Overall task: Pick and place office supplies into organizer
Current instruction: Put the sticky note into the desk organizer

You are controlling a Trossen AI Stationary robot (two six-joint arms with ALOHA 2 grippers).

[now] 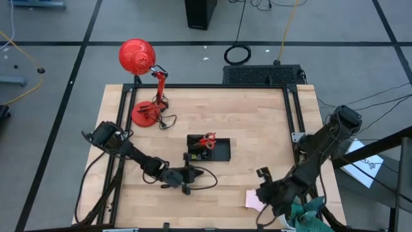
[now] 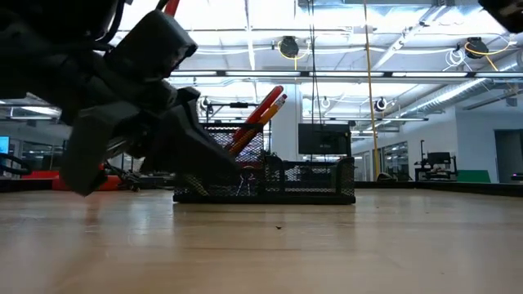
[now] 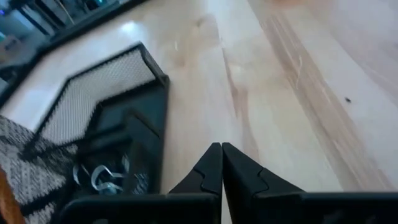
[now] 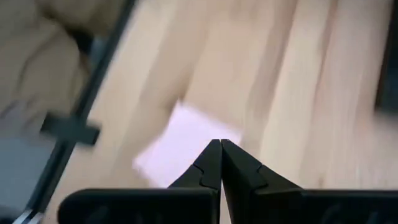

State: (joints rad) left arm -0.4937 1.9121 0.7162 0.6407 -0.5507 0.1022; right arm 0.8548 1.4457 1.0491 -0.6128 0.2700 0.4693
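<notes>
The black mesh organizer [image 1: 215, 149] stands mid-table, with red-handled scissors [image 1: 207, 140] and orange pencils [image 2: 263, 113] sticking up out of it and binder clips [image 3: 102, 177] lying in one compartment. Just on its near side my left gripper [image 1: 192, 176] is shut, low over the bare wood, its tips [image 3: 221, 152] beside the organizer's wall [image 3: 158, 124] with nothing between them. A pale pink sticky-note pad [image 1: 253, 200] lies flat near the table's near right edge. My right gripper [image 1: 262, 191] is shut and slants down above the pad [image 4: 177, 146].
A red desk lamp [image 1: 137, 57] with its round base [image 1: 145, 116] stands at the far left of the table. A black mesh box [image 1: 262, 74] sits past the far edge. Teal cloth [image 1: 310, 216] lies at the near right corner. Bare wood [image 1: 257, 122] spreads right of the organizer.
</notes>
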